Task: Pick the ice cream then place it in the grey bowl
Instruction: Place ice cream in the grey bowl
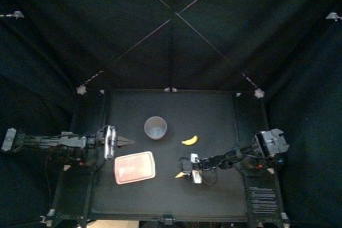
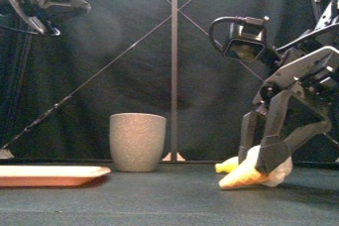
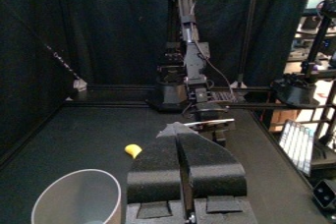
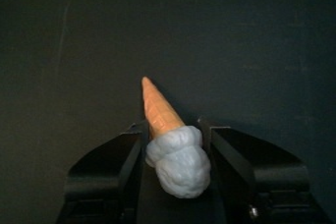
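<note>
The left hand [image 3: 188, 133] sits at the left edge of the counter [image 1: 160, 200], its two jaws pressed flat together with nothing between them. It is raised above the surface and points across toward the other arm.

Just to its right a flat pink tray [image 1: 135, 168] lies on the counter with nothing on it. Behind the tray, nearer the back curtain, the tall grey cup [image 2: 138, 141] stands upright; its mouth is open (the top view shows only a pale inside, and I cannot make out anything in it). To the right of the cup and well apart from it, a small yellow banana [image 1: 190, 140] lies on the counter.

In front of the banana, right of the tray, the right hand [image 4: 175, 132] reaches down from the right side. Its jaws are closed part way on the ice cream [image 4: 157, 105], pinching the pale blue-white scoop from both sides, while the orange cone sticks out past the fingertips. From the front, the ice cream hangs very low, at or just above the counter, and I cannot tell whether it touches. It is well to the right of the grey cup, with the banana just behind it.
</note>
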Robot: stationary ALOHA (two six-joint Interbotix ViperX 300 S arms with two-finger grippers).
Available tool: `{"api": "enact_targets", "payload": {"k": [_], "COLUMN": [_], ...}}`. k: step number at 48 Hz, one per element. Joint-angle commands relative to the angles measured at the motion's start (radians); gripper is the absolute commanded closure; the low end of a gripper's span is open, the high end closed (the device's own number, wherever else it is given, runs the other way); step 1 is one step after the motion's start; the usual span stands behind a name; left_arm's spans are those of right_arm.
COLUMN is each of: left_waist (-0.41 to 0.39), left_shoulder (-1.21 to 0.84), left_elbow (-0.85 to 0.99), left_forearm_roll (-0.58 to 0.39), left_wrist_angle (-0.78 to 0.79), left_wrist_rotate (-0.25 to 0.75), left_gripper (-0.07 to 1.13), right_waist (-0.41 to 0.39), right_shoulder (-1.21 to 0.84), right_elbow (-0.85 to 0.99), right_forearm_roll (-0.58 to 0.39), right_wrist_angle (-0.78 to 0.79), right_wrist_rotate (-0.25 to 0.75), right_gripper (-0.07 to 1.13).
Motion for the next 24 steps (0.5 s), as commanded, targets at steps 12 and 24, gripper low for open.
{"api": "enact_targets", "payload": {"k": [12,24], "left_waist": [0.005,0.006], "left_shoulder": [0.003,0.003], "left_elbow": [-0.012,-0.009], "left_forearm_roll": [0.000,0.000], "left_wrist_angle": [-0.005,-0.003], "left_wrist_rotate": [0.002,0.000], "left_gripper": [1.01,1.01], "right_waist": [-0.048,-0.192], "right_shoulder": [-0.035,-0.152], "right_elbow": [-0.040,-0.160], "right_forearm_roll": [-0.026,-0.247], "right_wrist_angle": [0.020,0.176], "right_wrist_rotate": [-0.015,-0.005], "right_gripper": [0.51,0.51]}}
